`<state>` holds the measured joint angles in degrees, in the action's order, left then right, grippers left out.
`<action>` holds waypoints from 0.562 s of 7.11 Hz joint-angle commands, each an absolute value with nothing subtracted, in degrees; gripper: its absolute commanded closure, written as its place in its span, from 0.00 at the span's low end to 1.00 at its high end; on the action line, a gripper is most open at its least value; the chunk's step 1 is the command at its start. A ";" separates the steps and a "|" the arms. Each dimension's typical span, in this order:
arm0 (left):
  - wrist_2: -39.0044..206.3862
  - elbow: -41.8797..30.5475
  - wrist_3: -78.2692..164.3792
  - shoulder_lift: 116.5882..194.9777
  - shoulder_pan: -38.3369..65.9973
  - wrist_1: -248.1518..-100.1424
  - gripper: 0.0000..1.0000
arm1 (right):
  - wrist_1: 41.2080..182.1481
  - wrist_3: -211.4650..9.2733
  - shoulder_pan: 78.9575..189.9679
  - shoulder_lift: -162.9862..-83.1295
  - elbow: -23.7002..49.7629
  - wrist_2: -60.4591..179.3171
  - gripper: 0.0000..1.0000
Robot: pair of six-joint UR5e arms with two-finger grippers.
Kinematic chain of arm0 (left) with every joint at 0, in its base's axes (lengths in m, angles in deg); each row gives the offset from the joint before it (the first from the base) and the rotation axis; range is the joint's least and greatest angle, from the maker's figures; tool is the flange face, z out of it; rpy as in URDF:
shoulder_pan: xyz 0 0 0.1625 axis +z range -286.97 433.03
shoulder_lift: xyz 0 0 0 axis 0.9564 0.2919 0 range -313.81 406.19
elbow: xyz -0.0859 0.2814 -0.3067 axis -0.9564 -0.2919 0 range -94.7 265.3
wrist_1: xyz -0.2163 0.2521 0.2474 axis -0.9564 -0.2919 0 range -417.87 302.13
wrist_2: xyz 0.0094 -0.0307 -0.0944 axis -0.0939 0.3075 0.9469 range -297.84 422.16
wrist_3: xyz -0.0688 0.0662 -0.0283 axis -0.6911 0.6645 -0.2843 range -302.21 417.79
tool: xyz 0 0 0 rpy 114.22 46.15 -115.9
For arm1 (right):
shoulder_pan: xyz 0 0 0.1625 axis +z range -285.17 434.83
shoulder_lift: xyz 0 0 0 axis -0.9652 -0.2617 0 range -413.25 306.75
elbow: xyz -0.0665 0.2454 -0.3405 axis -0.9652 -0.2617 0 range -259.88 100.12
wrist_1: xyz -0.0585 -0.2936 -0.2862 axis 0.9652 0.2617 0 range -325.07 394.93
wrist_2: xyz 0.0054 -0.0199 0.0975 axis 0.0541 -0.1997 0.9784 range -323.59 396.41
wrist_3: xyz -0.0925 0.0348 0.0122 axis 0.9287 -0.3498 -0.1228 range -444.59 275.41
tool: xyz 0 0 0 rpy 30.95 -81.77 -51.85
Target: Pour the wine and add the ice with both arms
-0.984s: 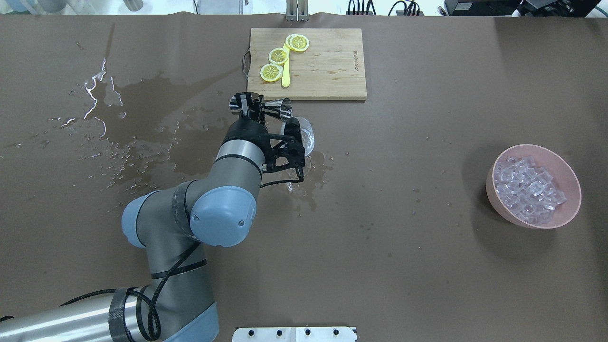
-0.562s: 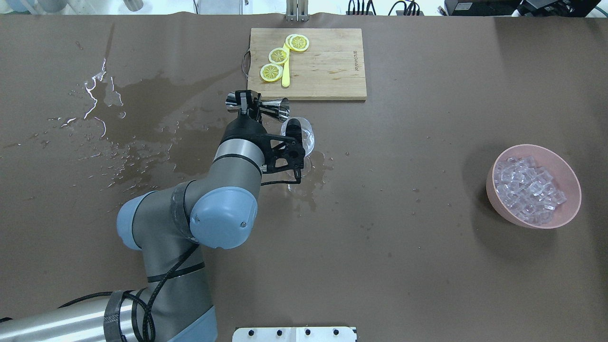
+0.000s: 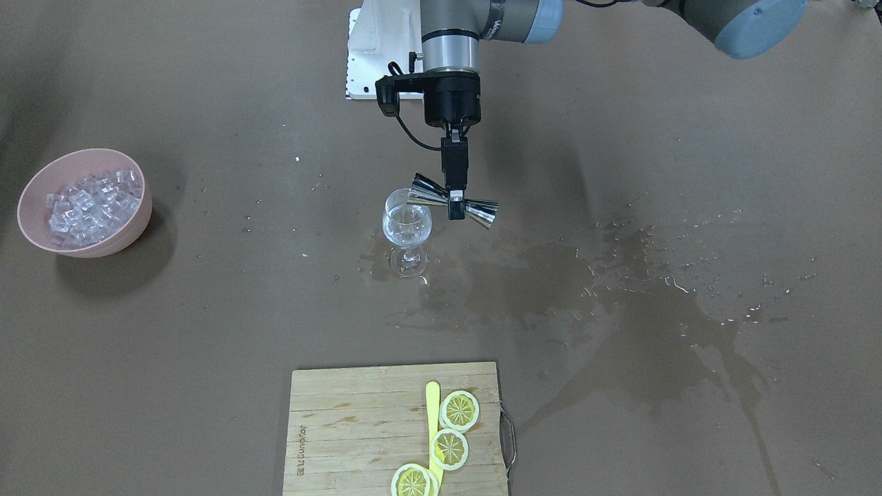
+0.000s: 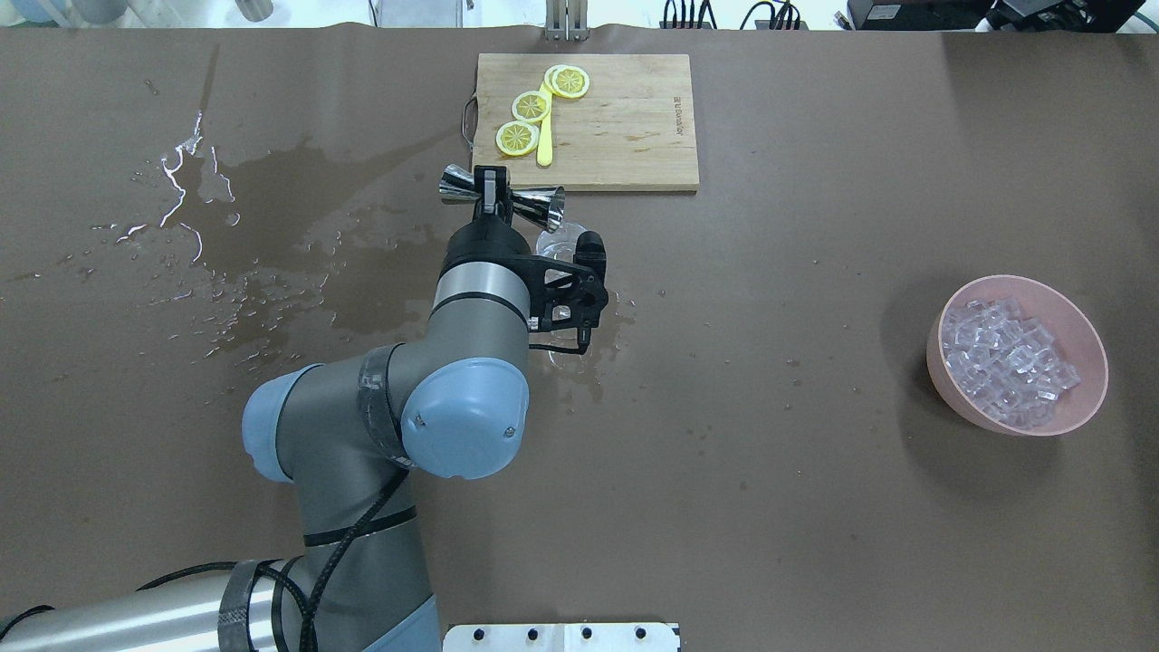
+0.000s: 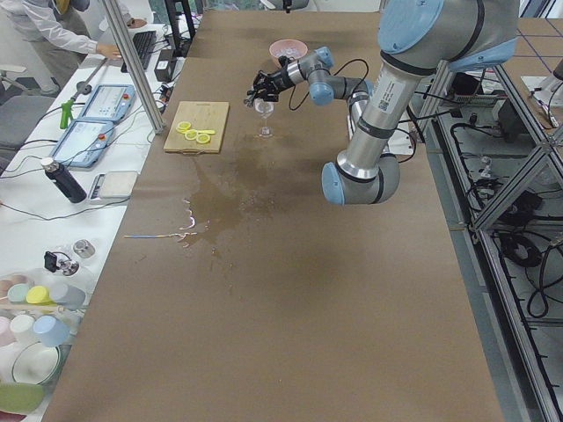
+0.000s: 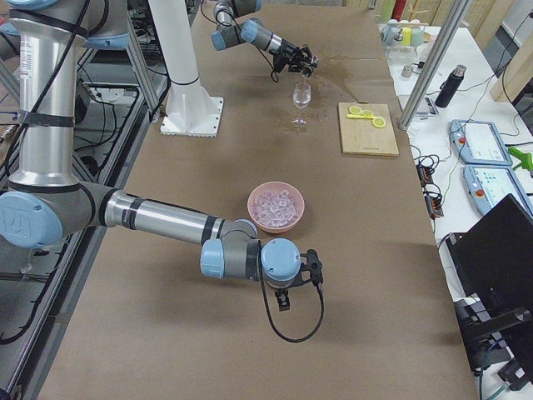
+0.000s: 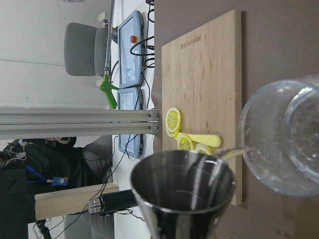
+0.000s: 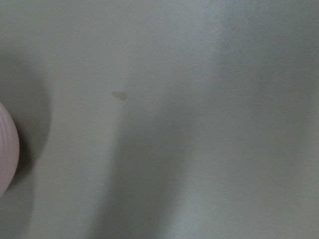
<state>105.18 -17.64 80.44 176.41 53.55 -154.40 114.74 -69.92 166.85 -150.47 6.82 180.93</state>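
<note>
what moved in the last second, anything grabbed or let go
The left gripper, jaws still shut on the jigger, rose slightly. Nothing taken or let go. Glass, ice, bowl, cutting board and spill stayed put.

Mirror-polished metal jigger (image 3: 482, 211); clear glossy wine glass (image 3: 406, 224); grained wooden cutting board (image 3: 358, 420); matt pink bowl (image 3: 132, 231); matt brown table cover (image 3: 689, 138).
</note>
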 commanded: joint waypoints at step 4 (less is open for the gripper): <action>99.60 -17.53 87.66 180.55 54.83 -143.80 1.00 | 114.74 -69.92 166.85 -150.55 6.79 181.69 0.00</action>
<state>100.40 -17.61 86.67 178.51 54.79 -148.89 114.73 -69.92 166.85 -150.59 6.81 181.71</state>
